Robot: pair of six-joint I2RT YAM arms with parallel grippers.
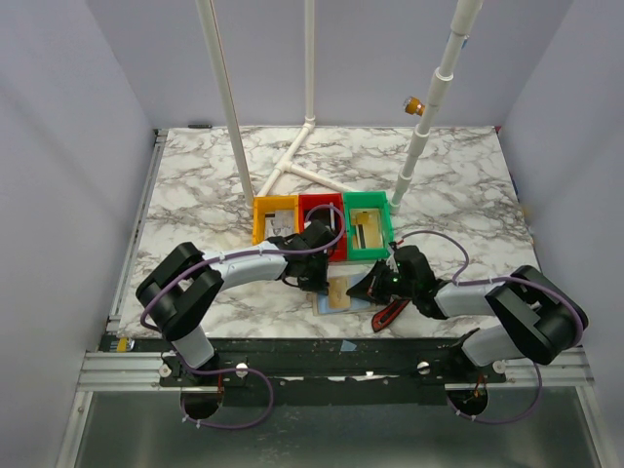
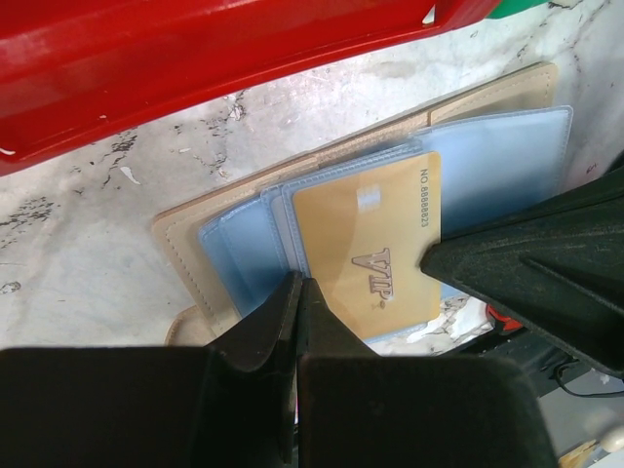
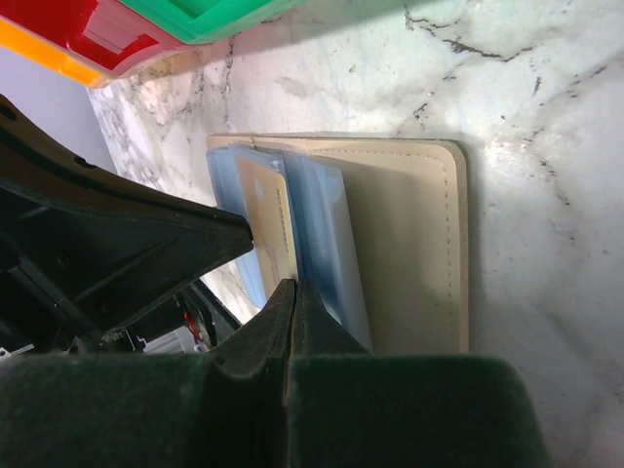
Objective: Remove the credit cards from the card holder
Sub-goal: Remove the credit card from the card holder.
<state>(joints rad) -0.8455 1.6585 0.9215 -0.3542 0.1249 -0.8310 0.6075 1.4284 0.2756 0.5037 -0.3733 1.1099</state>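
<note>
The card holder (image 2: pixel 185 234) lies open on the marble, tan-edged with blue-grey pockets; the top view shows it (image 1: pixel 336 292) between my two grippers. A gold credit card (image 2: pixel 361 244) marked VIP sits in its pockets. My left gripper (image 2: pixel 300 283) is shut with the edge of a pocket between its tips, beside the card's near corner. My right gripper (image 3: pixel 295 285) is shut with its tips pinching the card's (image 3: pixel 265 214) edge. In the left wrist view its black fingers (image 2: pixel 526 263) reach in from the right and touch that edge.
Yellow (image 1: pixel 275 219), red (image 1: pixel 322 216) and green (image 1: pixel 369 224) bins stand in a row just behind the holder. A red-and-black tool (image 1: pixel 390 314) lies near the front edge under my right arm. White pipe posts (image 1: pixel 302 166) rise from the back of the table.
</note>
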